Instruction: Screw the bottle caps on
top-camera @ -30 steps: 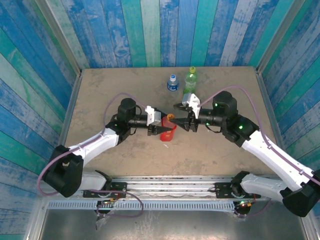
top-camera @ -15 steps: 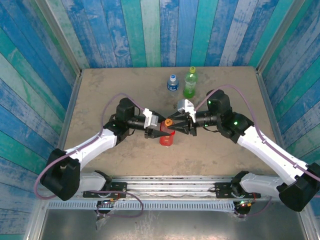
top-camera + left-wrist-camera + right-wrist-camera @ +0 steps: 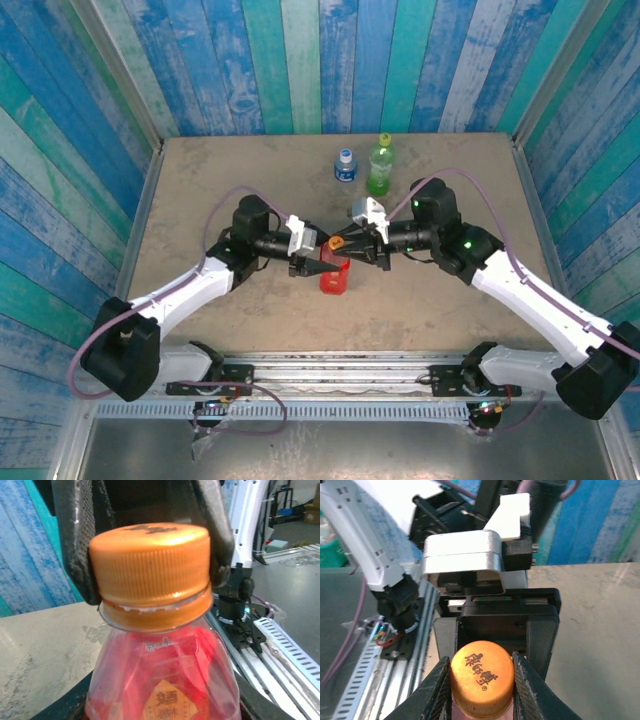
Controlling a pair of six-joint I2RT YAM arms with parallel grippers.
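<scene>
Where blue plank walls (image 3: 320, 60) rise, tan tabletop (image 3: 200, 180) ends.

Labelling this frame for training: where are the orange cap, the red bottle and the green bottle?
orange cap (image 3: 150, 572), left wrist view, ribbed side.
red bottle (image 3: 160, 657), left wrist view, shoulder below the neck.
green bottle (image 3: 379, 172), top external view, body.

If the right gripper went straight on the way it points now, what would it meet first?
The orange cap sits between its fingers; just behind it, probably the left gripper.
</scene>
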